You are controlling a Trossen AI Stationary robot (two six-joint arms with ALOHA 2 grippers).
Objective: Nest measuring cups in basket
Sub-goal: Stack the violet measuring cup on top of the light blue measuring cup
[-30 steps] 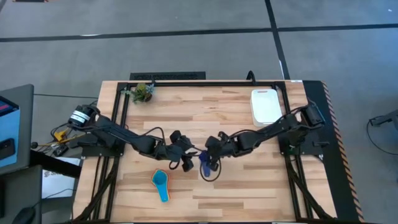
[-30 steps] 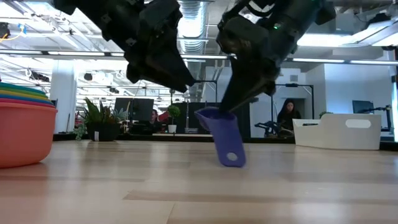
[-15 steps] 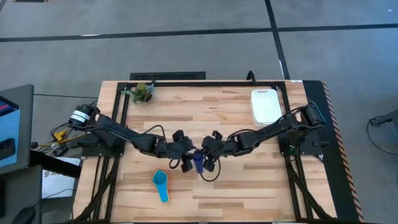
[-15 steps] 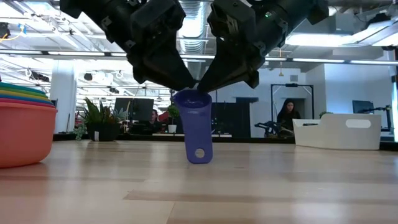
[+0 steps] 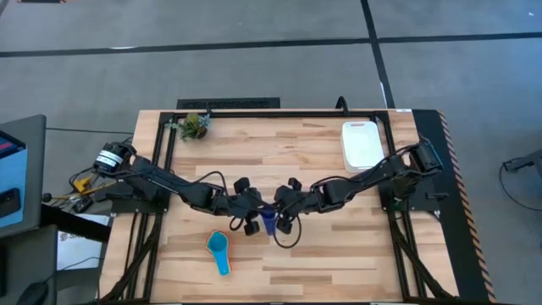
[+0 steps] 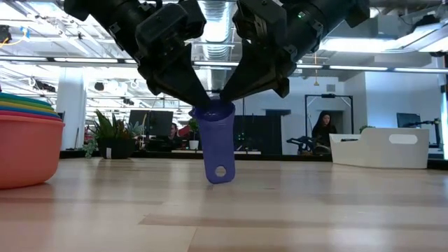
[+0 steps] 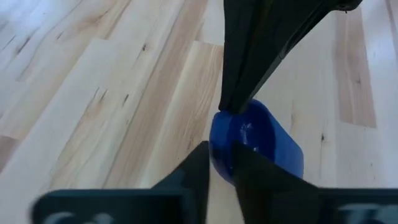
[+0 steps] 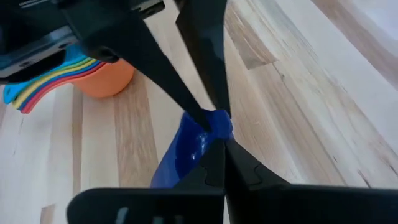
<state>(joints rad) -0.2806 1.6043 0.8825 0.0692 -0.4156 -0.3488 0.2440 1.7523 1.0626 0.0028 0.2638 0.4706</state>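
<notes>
Bare tabletop (image 5: 339, 254) around mid-table dark blue cup (image 5: 269, 222)

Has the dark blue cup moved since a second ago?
Yes. In the high view the dark blue cup has shifted left, away from the white basket, and now hangs between the left gripper and right gripper.

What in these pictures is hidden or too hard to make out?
- Dark blue cup: its rim is hidden by both grippers in the low view.
- Nested cups: cut off by the low view's edge; their number is unclear.
- Basket: its near edge is covered by the right arm in the high view.
</notes>
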